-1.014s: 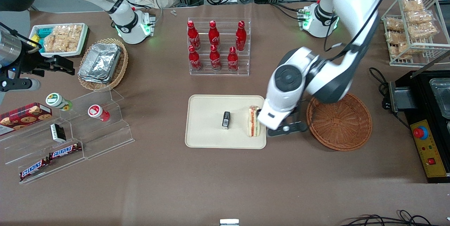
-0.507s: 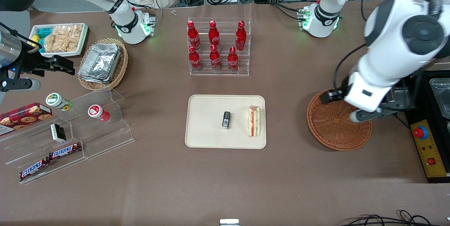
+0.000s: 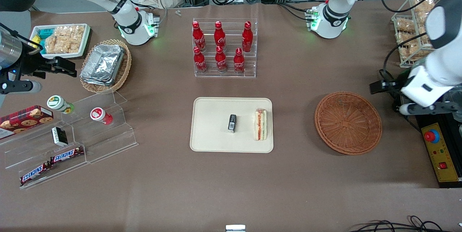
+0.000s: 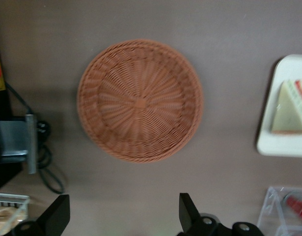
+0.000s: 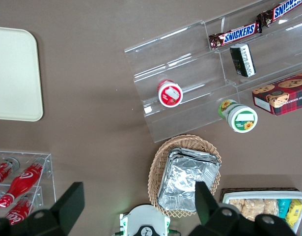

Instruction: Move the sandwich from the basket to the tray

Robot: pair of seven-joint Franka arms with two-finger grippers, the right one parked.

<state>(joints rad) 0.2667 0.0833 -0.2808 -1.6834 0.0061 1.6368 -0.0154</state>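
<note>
Sandwich (image 3: 260, 124) lies on tray (image 3: 213, 141), centre frame; basket (image 3: 348, 122) empty. Gripper (image 4: 123, 216) at right edge, fingers wide apart, holding nothing. Sandwich likely light, soft, squashable; grip bread faces gently.

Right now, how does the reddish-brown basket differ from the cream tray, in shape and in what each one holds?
The basket is round, woven wicker and reddish-brown; the tray is a smooth cream rectangle with rounded corners. The basket holds nothing, while the tray carries the sandwich and a small dark packet. Both are shallow and lie flat on the brown table. The gripper, open and holding nothing, hangs high above the table near the basket.
</note>
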